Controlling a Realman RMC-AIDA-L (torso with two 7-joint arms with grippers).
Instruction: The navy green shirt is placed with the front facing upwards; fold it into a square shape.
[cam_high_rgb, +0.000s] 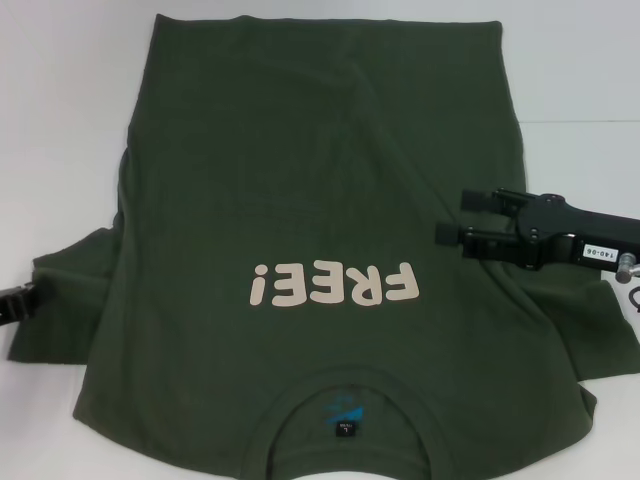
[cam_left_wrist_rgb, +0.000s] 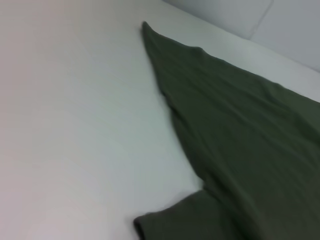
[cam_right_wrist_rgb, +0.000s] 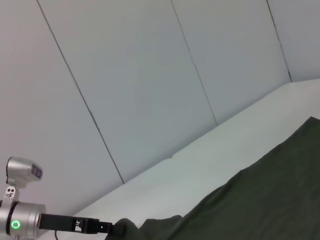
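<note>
The navy green shirt (cam_high_rgb: 300, 200) lies spread flat on the white table, front up, with cream "FREE!" lettering (cam_high_rgb: 333, 284) and the collar label (cam_high_rgb: 343, 427) nearest me. My right gripper (cam_high_rgb: 462, 217) hovers open over the shirt's right side, near the right armpit, with nothing between its fingers. My left gripper (cam_high_rgb: 18, 302) is at the outer edge of the left sleeve (cam_high_rgb: 70, 300); it also shows far off in the right wrist view as the left gripper (cam_right_wrist_rgb: 97, 226), right at the sleeve's edge. In the left wrist view, the shirt's side edge (cam_left_wrist_rgb: 240, 130) lies on the table.
The white table (cam_high_rgb: 60, 120) extends around the shirt on the left and far right. Grey wall panels (cam_right_wrist_rgb: 150, 75) stand behind the table's far edge. A cable and a metal fitting (cam_high_rgb: 628, 270) hang from the right arm.
</note>
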